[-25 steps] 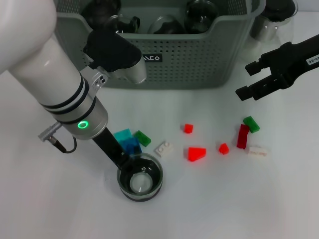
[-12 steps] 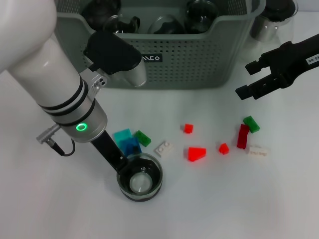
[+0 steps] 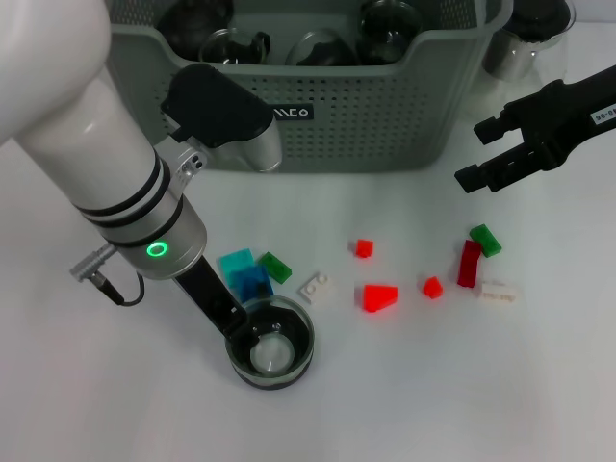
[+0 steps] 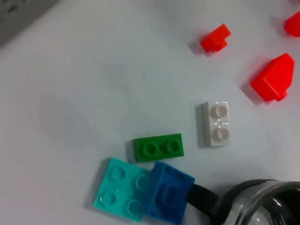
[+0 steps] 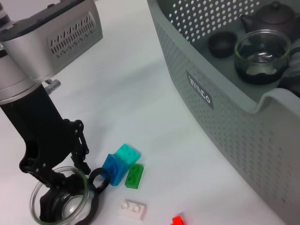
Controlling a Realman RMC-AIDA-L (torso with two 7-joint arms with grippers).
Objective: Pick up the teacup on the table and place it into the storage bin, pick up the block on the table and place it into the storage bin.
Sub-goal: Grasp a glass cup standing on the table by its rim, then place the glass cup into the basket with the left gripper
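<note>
The teacup (image 3: 274,346) is a clear glass cup with a black base and handle, standing on the white table near the front; it also shows in the left wrist view (image 4: 276,206) and the right wrist view (image 5: 61,201). My left gripper (image 3: 241,322) is open and low at the cup's left rim, also seen in the right wrist view (image 5: 65,176). Loose blocks lie beside it: a blue and teal pair (image 3: 245,274), a green one (image 3: 275,267), a white one (image 3: 317,286) and a red one (image 3: 380,296). The grey-green storage bin (image 3: 385,115) stands behind. My right gripper (image 3: 474,154) hangs open and empty at the right.
More blocks lie to the right: small red ones (image 3: 363,248) (image 3: 432,287), a dark red one (image 3: 469,263), a green one (image 3: 485,240) and a white one (image 3: 499,293). A glass teapot (image 3: 525,38) stands right of the bin. The bin holds glassware and a dark teapot (image 5: 274,16).
My left arm has stayed at the cup. The cup, the blocks and the right arm have not moved.
</note>
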